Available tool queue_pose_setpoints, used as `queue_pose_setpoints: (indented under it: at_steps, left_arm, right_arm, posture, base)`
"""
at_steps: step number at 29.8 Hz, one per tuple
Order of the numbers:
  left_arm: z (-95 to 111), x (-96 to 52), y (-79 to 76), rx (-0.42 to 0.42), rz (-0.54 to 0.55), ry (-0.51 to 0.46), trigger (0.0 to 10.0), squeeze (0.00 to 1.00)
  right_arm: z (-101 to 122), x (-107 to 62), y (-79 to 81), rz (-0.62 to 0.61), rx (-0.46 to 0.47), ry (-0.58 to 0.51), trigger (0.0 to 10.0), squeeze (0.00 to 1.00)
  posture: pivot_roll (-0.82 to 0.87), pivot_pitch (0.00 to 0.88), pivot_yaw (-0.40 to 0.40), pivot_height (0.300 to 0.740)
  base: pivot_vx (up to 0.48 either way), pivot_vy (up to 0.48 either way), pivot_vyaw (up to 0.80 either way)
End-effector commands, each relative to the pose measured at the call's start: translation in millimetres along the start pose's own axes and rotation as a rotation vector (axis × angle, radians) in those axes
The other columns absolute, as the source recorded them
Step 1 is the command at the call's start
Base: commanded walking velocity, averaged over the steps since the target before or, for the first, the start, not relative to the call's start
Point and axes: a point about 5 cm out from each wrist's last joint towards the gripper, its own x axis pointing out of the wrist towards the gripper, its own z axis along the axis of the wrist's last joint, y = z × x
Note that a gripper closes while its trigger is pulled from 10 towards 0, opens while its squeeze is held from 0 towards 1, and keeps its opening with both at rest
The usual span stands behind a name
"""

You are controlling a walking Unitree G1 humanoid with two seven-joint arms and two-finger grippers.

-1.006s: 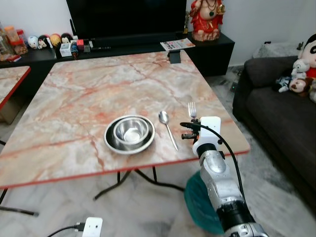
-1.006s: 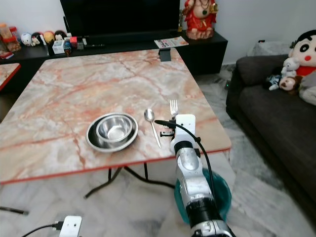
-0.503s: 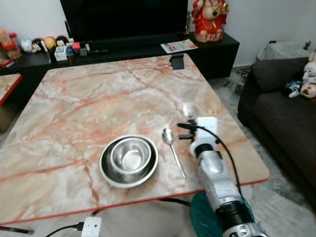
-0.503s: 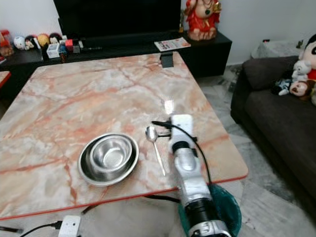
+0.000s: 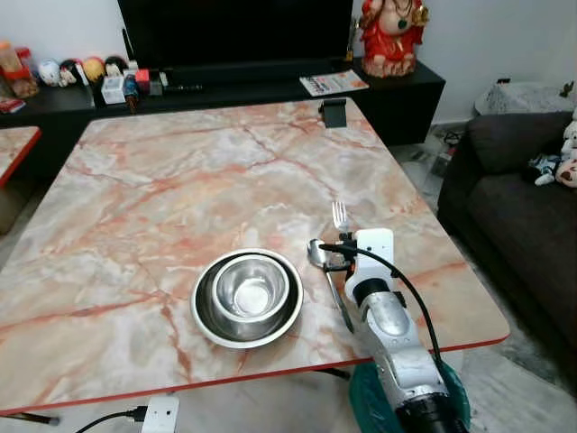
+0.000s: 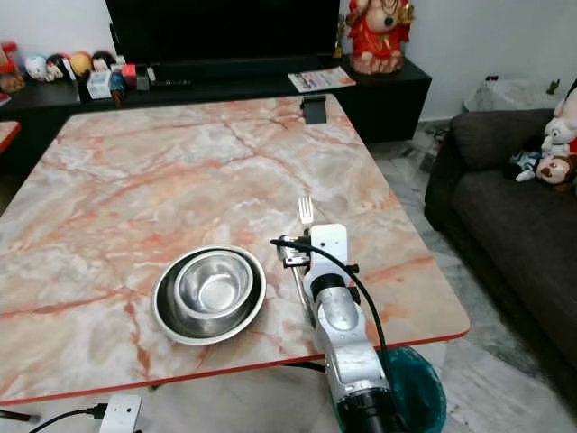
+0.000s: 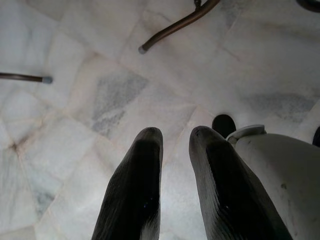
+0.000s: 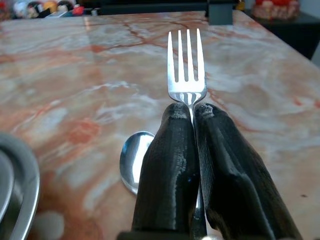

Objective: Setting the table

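Right pincer [image 8: 192, 112] now above spoon [image 8: 134, 159], extended over table [image 5: 180, 180], clenching fork [image 8: 186, 70].

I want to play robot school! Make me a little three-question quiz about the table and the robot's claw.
1. True or false: the right claw is shut on the fork.
2. What lies on the table just right of the bowls? A) a knife B) a spoon C) a cup
3. Fill in: the small bowl sits ____ the big bowl.

Key:
1. True. Its black fingers pinch the fork's handle, tines pointing away from the robot.
2. B. The spoon lies between the bowls and the fork.
3. Inside. The bowls are nested, both shiny metal.

The left claw hangs idle over the floor.
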Motion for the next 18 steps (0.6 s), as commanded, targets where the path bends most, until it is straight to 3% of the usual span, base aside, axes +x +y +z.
queue_pose_setpoints:
  at_steps: [1,2,8,18]
  left_arm:
    - [-3,-0.4,1.0,0.003,-0.004,0.012,10.0,0.0]
    - [-2,-0.3,1.3,0.006,-0.006,0.012,10.0,0.0]
    - [0,0.5,0.9,0.011,-0.011,0.008,10.0,0.0]
    - [-1,0.2,2.3,0.01,-0.008,0.01,10.0,0.0]
  right_arm:
    - [6,-2.2,-5.5,-0.006,-0.009,-0.011,10.0,0.0]
    - [7,-4.9,-13.9,-0.003,-0.032,-0.011,10.0,0.0]
    - [-4,-7.4,-26.9,0.008,-0.09,0.073,10.0,0.0]
    - [-17,-13.6,-16.9,0.053,-0.082,0.132,10.0,0.0]
  posture:
    - [-0.03,0.056,0.041,0.74]
    - [-0.04,0.057,0.045,0.74]
    - [-0.04,0.057,0.047,0.74]
    - [-0.03,0.058,0.049,0.74]
  base:
    - [0.0,0.0,0.0]
    - [0.0,0.0,0.0]
    - [0.0,0.0,0.0]
    - [0.0,0.0,0.0]
